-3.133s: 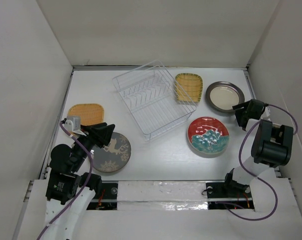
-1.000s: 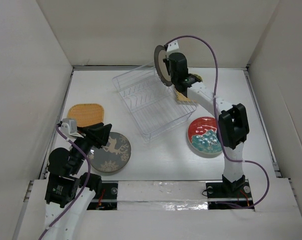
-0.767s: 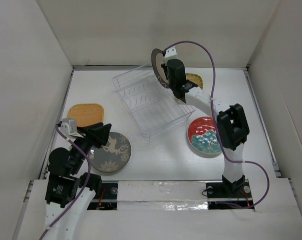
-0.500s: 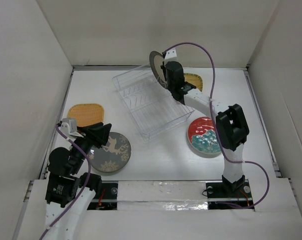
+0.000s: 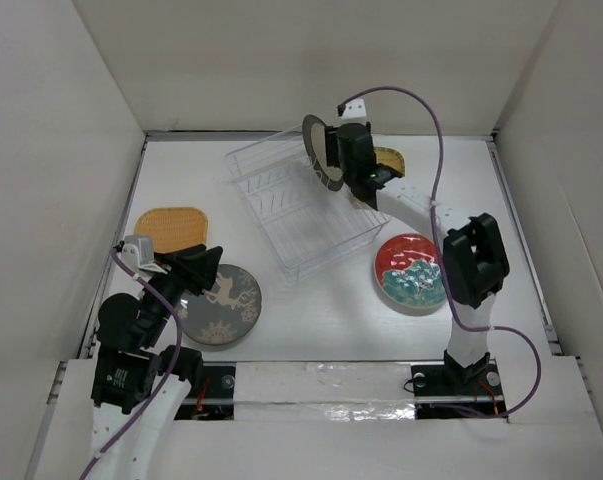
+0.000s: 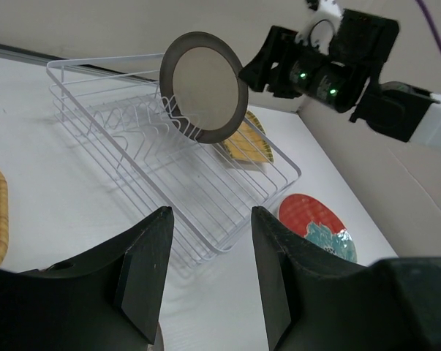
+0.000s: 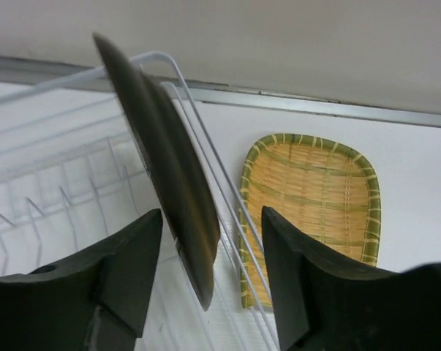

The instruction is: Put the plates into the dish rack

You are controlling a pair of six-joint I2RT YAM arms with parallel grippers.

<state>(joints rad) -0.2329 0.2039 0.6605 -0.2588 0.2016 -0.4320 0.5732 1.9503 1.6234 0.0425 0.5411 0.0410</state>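
White table [image 5: 311, 310], right claw [image 7: 211, 234] open around metallic plate [image 6: 204, 86] upright in dish rack [image 5: 301, 215], left claw [image 6: 209, 219] spread

White worktop [image 5: 311, 325] with the clear wire dish rack [image 5: 301, 205] sitting on it at an angle, toward the far middle. Squarish woven yellow-orange plate [image 5: 171, 227] lies flat to the left of the rack, well apart from it. Dark grey plate with cream horse motif [image 5: 226, 305] lies near-left of the rack. Red-and-teal patterned round plate [image 5: 403, 270] lies near-right of the rack, close by. Second woven plate [image 7: 311, 197] lies flat just beside the rack's far right edge; whether they touch is unclear.
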